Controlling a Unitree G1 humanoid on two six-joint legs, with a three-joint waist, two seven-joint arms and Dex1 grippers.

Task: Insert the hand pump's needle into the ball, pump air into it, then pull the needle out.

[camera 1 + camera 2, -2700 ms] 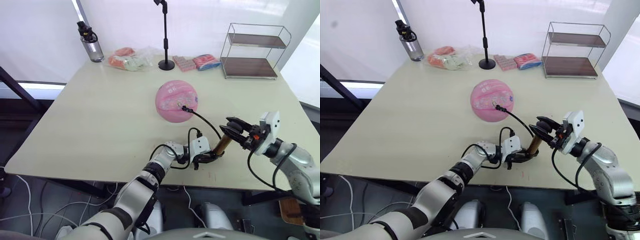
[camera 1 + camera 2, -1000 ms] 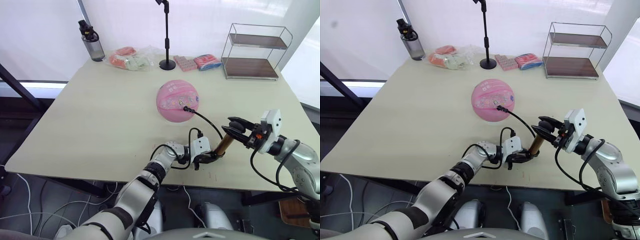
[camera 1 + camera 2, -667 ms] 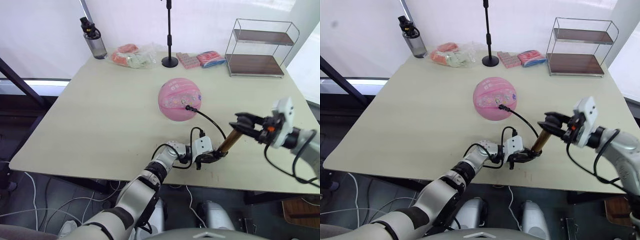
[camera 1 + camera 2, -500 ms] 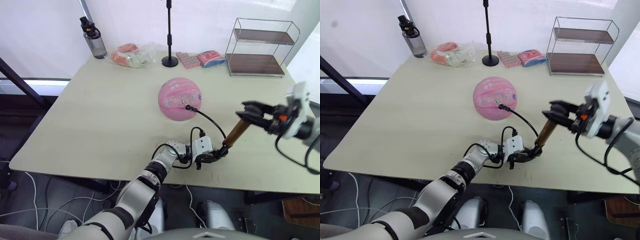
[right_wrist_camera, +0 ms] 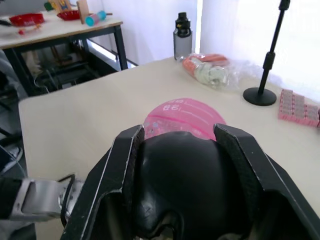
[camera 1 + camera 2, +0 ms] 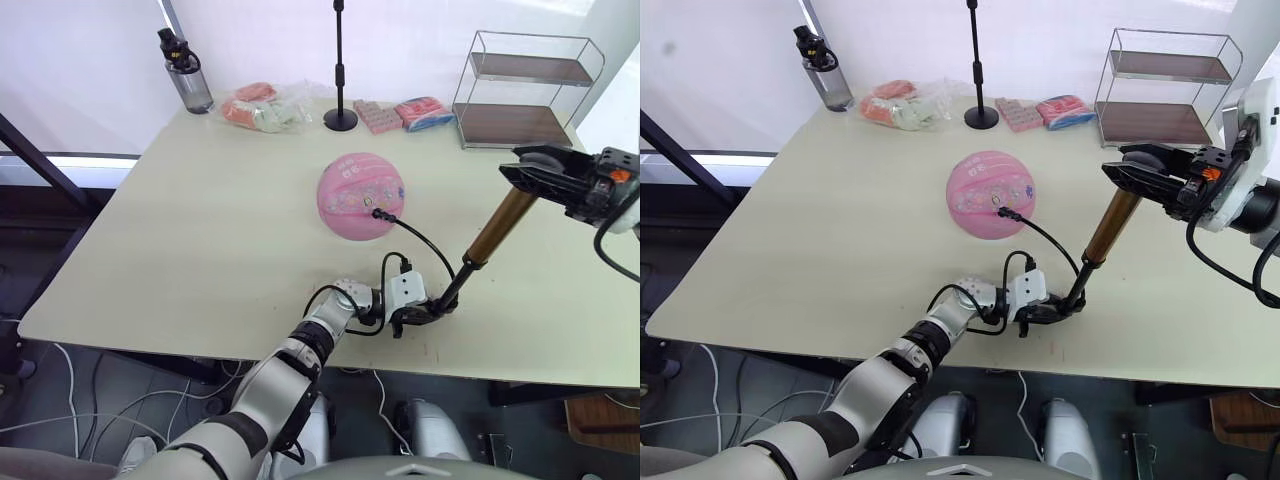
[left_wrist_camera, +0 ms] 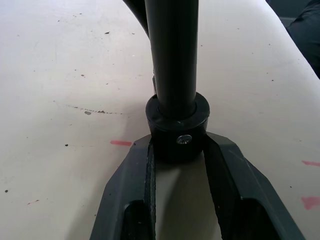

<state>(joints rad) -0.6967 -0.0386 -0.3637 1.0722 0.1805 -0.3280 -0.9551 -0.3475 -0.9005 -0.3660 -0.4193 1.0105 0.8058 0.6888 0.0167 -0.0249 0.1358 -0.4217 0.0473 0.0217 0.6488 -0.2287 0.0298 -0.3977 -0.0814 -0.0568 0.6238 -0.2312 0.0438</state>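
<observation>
Pink rubber ball (image 6: 361,196) sits mid-surface with the needle (image 6: 371,211) in it, while the left pincer (image 7: 176,150) clamps the gold hand pump's (image 6: 497,228) base and the right pincer (image 5: 182,145) grips its raised black handle, so pushing down likely comes next.

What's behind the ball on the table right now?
Behind the ball stands a black microphone stand, with pink packets beside its base and a clear bag near it. The table directly behind the ball is visible.

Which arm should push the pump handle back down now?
The right. Its gripper is shut on the raised handle of the hand pump, while the left gripper pins the pump's base to the table.
</observation>
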